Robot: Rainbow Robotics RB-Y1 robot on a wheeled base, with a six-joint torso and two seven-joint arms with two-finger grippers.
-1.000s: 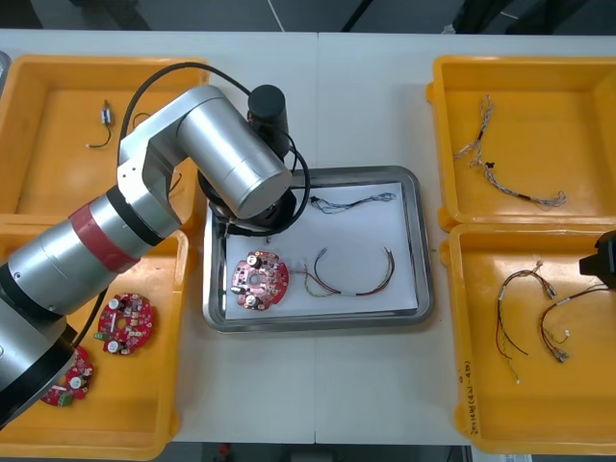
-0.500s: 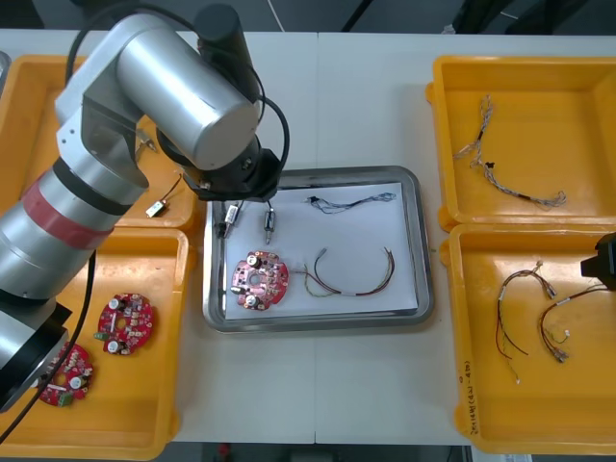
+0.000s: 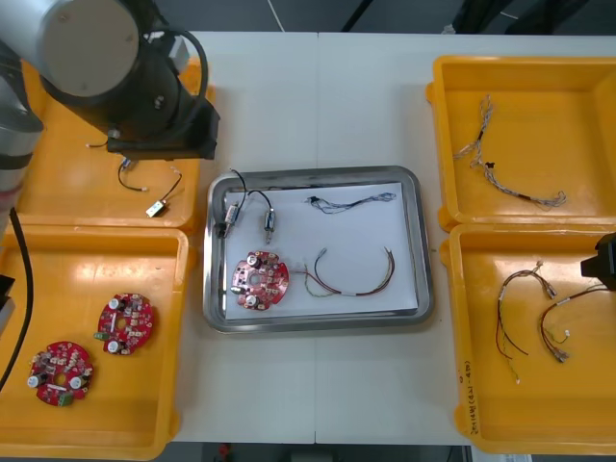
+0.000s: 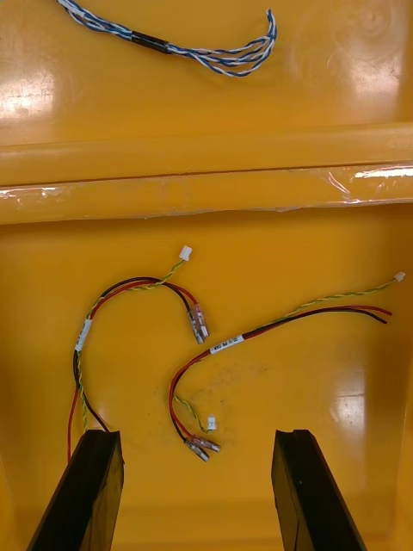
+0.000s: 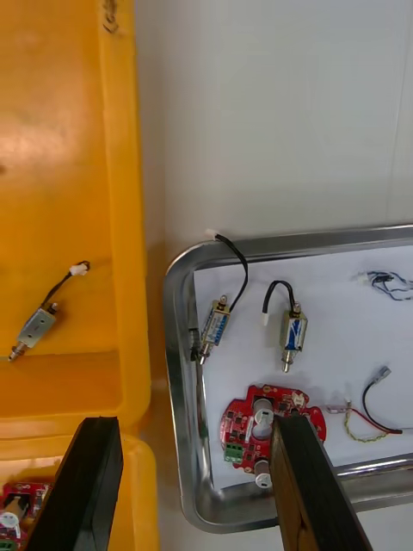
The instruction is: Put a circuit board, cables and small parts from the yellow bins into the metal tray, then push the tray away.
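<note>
The metal tray [image 3: 421, 241], white inside, holds a round red circuit board [image 3: 258, 280], a blue and white cable [image 3: 351, 201], a red and yellow cable [image 3: 351, 274] and two small metal parts [image 3: 231, 219] [image 3: 269, 226] with black leads. My left arm [image 3: 115, 67] hangs over the far left bin. The left gripper [image 5: 194, 422] is open and holds nothing, above the tray rim [image 5: 176, 344]; both parts [image 5: 215, 325] [image 5: 292, 331] lie beyond its fingers. My right gripper [image 4: 196, 435] is open over red and yellow cables [image 4: 258, 344] in the near right bin.
The far left yellow bin [image 3: 58, 173] holds small metal parts [image 3: 159, 204]. Two red boards [image 3: 125, 322] [image 3: 60, 371] lie in the near left bin. Twisted cables [image 3: 500, 173] lie in the far right bin, red and yellow cables [image 3: 539, 308] in the near right bin.
My left arm has risen from the tray's left end and swung back left over the far left bin, leaving two small metal parts in the tray. The right arm has not moved.
</note>
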